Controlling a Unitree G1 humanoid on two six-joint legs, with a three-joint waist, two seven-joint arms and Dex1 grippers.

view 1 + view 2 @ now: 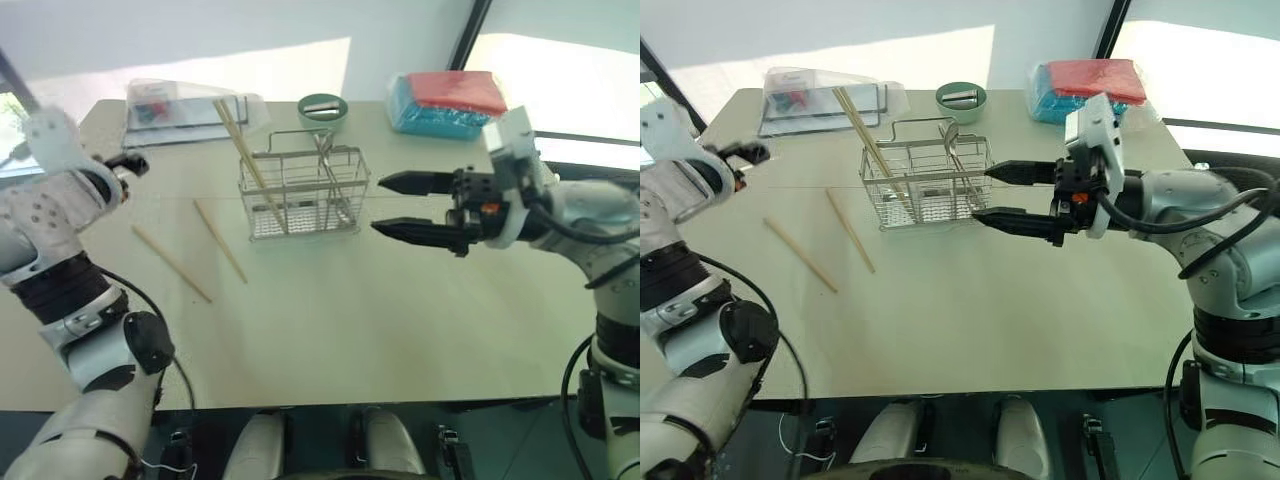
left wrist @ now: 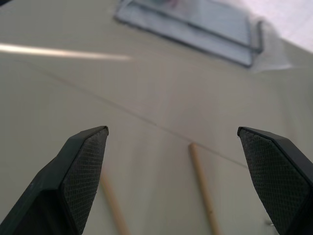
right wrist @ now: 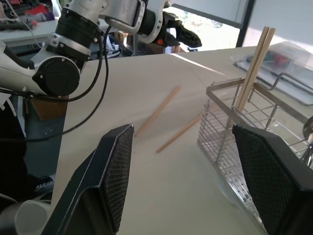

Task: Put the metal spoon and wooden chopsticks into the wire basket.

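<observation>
The wire basket (image 1: 303, 195) stands in the middle of the table. Two wooden chopsticks (image 1: 245, 160) lean in its left compartment, sticking out above the rim. Two more chopsticks (image 1: 220, 240) lie flat on the table left of the basket, the other one (image 1: 170, 263) further left. The metal spoon (image 1: 951, 135) stands in the basket's right part, bowl up. My right gripper (image 1: 378, 205) hovers just right of the basket, pointing at it, open and empty. My left gripper (image 2: 172, 131) is open above the loose chopsticks (image 2: 203, 188), at the table's left side (image 1: 135, 162).
A round green bowl (image 1: 322, 108) sits behind the basket. A clear plastic tray (image 1: 185, 108) lies at the back left, and a blue and red pack (image 1: 447, 102) at the back right. The table (image 1: 350, 320) in front of the basket is bare.
</observation>
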